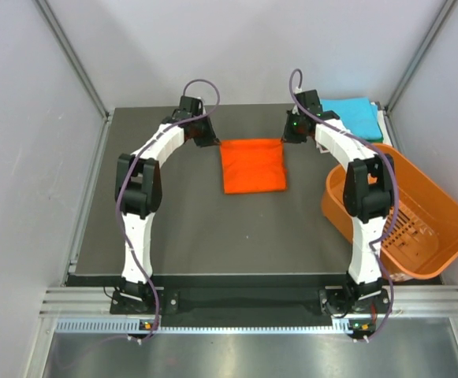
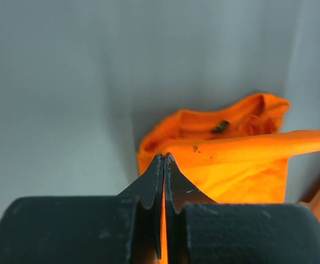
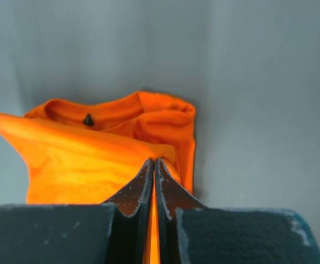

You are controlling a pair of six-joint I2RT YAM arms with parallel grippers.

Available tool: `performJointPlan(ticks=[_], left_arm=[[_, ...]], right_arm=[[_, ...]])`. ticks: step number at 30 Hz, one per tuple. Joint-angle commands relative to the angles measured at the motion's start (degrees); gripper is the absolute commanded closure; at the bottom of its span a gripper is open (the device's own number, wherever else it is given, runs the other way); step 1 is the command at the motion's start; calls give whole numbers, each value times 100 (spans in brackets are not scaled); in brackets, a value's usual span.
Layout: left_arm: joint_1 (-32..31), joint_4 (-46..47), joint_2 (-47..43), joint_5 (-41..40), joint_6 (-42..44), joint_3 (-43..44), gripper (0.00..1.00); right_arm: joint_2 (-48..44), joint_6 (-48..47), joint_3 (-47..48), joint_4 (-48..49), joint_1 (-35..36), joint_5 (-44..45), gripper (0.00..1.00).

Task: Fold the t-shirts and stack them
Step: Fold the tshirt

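The bright orange t-shirt (image 1: pixel 252 165) lies on the dark table as a roughly square fold. My left gripper (image 1: pixel 213 142) is shut on its far left corner, and my right gripper (image 1: pixel 289 135) is shut on its far right corner. In the left wrist view the gripper (image 2: pixel 164 157) pinches orange cloth (image 2: pixel 242 165), which is stretched taut to the right above the collar. The right wrist view has the gripper (image 3: pixel 154 160) clamped on the cloth (image 3: pixel 82 159) the same way. A turquoise folded t-shirt (image 1: pixel 353 115) sits at the back right on something white.
A rigid orange slotted basket (image 1: pixel 430 209) stands at the right edge of the table (image 1: pixel 181 228), beside the right arm. Grey walls with metal frame posts close in the back and sides.
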Motion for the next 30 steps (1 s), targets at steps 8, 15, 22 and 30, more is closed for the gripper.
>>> performJointPlan(ticks=[8, 15, 22, 30], left_arm=[[266, 951, 596, 424, 504, 696, 96], [336, 1303, 728, 609, 400, 644, 100], [336, 1742, 535, 723, -4, 441, 100], [319, 2269, 728, 1040, -330, 485, 100]], right_arm=[[671, 41, 642, 495, -166, -61, 100], [540, 156, 459, 617, -210, 158, 100], [135, 305, 326, 478, -228, 334, 100], [126, 481, 98, 503, -351, 405, 100]])
